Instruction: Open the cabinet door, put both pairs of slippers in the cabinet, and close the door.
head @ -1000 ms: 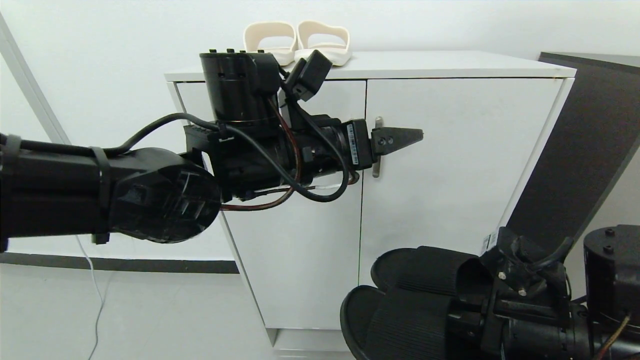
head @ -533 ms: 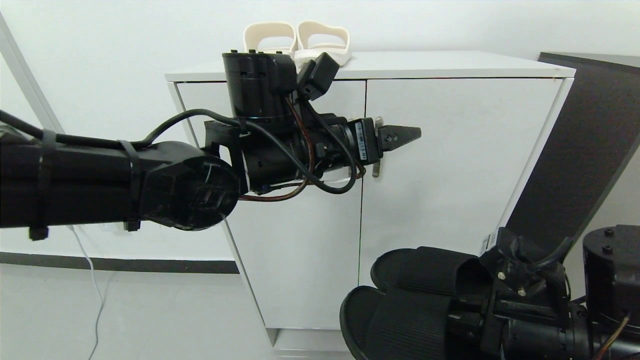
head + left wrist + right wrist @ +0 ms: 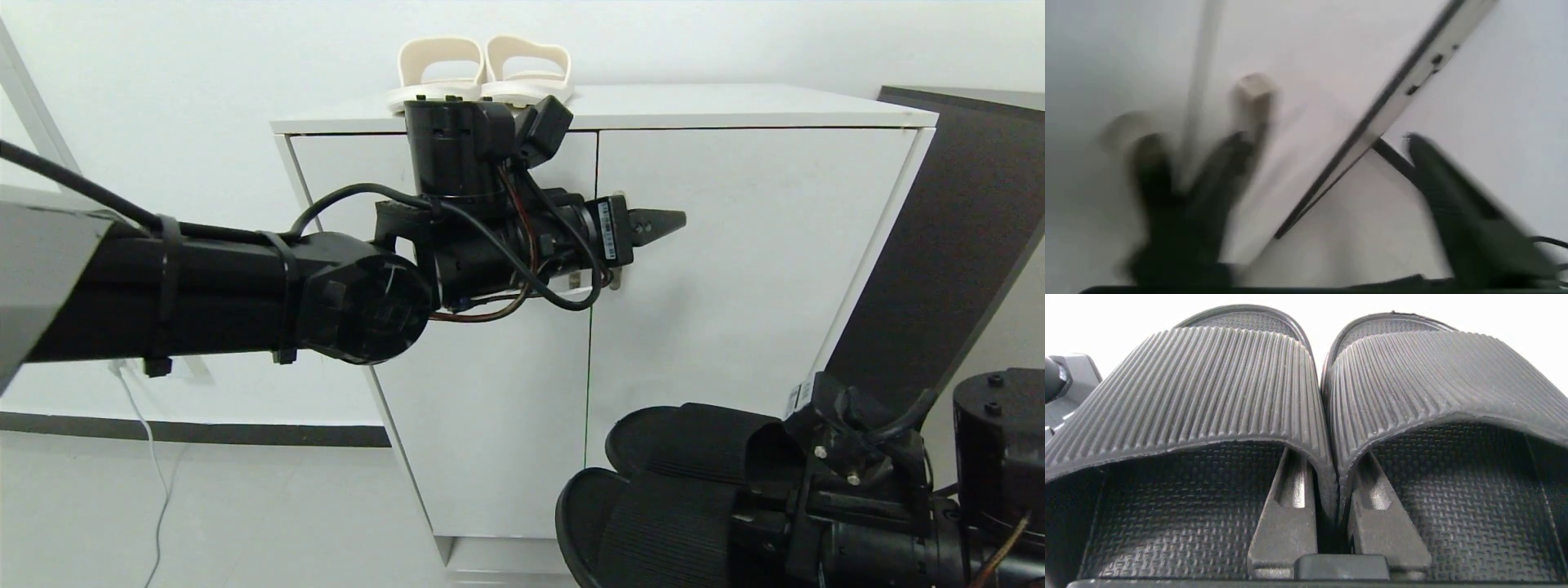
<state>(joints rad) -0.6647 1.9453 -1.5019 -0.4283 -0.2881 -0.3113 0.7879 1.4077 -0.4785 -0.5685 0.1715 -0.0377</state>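
Head view: white cabinet [image 3: 735,269], two doors, both seemingly shut, thin seam between them. Low before the right door, pair of black slippers [image 3: 669,490]: broad ribbed straps, dimpled footbeds, side by side, held off the floor with toes toward the cabinet. Gripped from the heel end by right pincer [image 3: 788,482]. Right wrist view: same pincer [image 3: 1331,498] closed on the pair, one finger [image 3: 1286,514] lying in each footbed under the straps, the two touching inner side walls squeezed between. On the cabinet top, toward its left end, cream slippers [image 3: 483,69]: smooth, wide single straps, side by side and touching. Left pincer [image 3: 663,220] level in front of the upper right door, just beside the seam; fingers spread wide in left wrist view, though blurred. Metal handle [image 3: 617,282] mostly hidden behind it.
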